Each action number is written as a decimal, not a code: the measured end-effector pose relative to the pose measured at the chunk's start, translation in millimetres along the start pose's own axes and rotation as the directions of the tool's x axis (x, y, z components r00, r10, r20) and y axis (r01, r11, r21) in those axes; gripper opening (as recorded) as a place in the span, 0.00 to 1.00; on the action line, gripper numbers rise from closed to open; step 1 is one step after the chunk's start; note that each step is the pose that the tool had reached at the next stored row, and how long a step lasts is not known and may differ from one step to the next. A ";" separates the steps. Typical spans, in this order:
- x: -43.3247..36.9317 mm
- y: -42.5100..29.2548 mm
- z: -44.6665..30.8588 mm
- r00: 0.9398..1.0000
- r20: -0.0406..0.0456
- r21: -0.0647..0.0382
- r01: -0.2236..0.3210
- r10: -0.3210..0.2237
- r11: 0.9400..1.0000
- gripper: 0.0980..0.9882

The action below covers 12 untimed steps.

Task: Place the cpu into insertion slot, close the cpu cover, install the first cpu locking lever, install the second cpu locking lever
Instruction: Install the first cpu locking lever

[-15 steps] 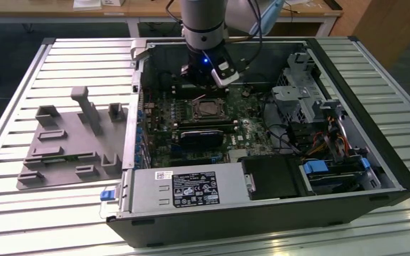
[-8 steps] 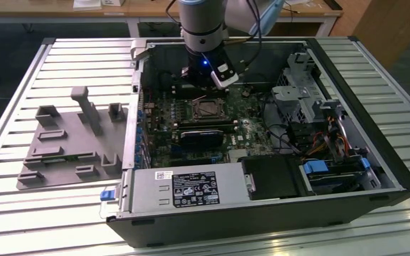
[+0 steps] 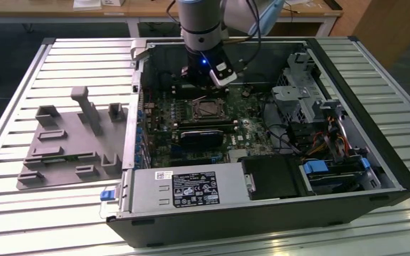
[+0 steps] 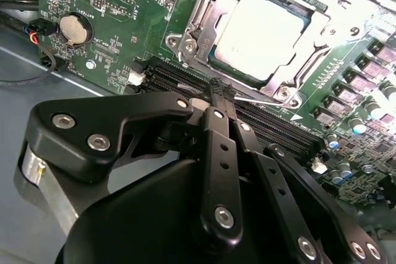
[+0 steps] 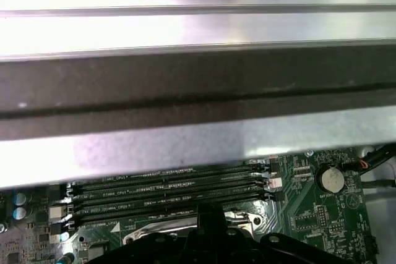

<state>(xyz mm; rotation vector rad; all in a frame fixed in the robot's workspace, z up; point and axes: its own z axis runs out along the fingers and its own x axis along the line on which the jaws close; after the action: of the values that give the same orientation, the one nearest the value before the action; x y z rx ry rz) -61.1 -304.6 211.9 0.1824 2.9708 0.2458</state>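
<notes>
While the cpu is sitting in the insertion slot under the lowered cpu cover, the claw is hovering over the motherboard. Its fingers are pressing together at the socket edge facing the memory slots, beside a thin metal lever. The claw is not gripping it.

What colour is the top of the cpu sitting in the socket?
Pale silver-grey metal, bright under the light. The cpu shows best in the second wrist view.
</notes>
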 end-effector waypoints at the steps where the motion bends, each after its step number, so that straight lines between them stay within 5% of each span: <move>1: 0.1 0.7 0.2 1.000 0.001 0.002 -0.002 0.002 1.000 0.00; 12: 0.7 2.7 2.0 0.998 0.014 0.021 -0.065 0.065 0.998 0.00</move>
<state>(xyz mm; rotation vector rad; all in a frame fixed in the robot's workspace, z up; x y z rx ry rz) -61.2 -301.6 210.3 0.2828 2.9586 0.2200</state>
